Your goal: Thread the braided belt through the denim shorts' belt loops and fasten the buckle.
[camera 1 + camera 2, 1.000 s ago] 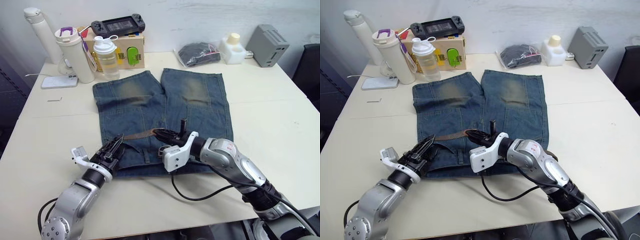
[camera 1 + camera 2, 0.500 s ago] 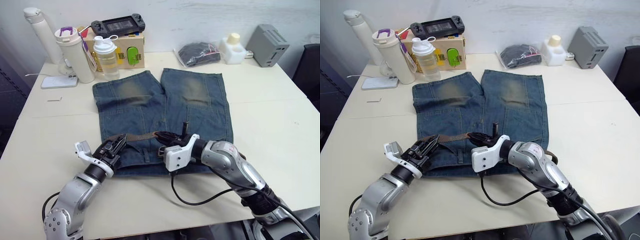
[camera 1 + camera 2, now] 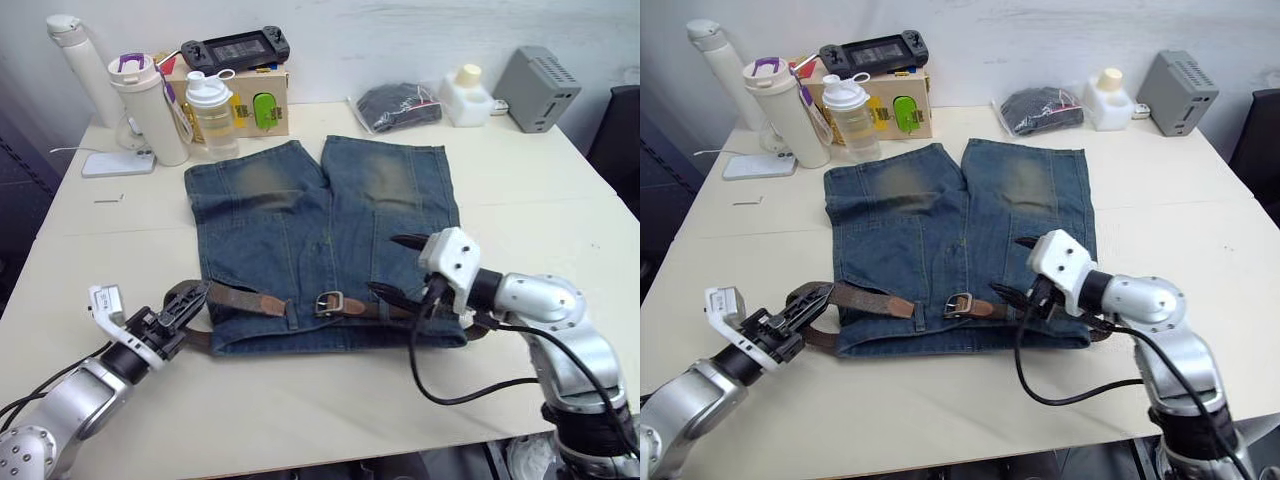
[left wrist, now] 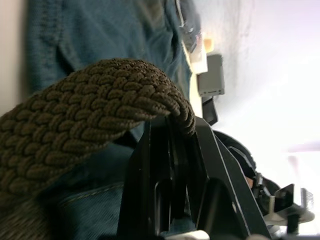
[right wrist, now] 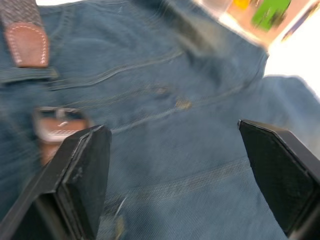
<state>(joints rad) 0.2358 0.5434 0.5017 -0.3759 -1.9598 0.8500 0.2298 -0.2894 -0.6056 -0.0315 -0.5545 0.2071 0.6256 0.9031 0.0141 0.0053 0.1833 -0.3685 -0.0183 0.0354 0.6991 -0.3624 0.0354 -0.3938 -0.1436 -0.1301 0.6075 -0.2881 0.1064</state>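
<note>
The shorts point(image 3: 325, 235) lie flat in the middle of the table point(image 3: 560, 200), waistband toward the near edge and legs pointing to the far side. The belt point(image 3: 235, 298) runs along the waistband, with its leather tip point(image 3: 268, 304) lying just left of the buckle point(image 3: 329, 303), which sits at the middle of the waistband. At the left end of the waistband the belt bulges out in a loop past the denim onto the table.

The left gripper point(image 3: 172, 310) is down at the near left, off the shorts' corner, its fingers clenched on that loop of woven strap; the left wrist view shows the braid point(image 4: 95, 115) arching over the black fingers point(image 4: 170, 175). The right gripper point(image 3: 400, 268) hovers over the right side of the waistband, fingers spread wide and holding nothing, with the denim showing between them in the right wrist view.
</note>
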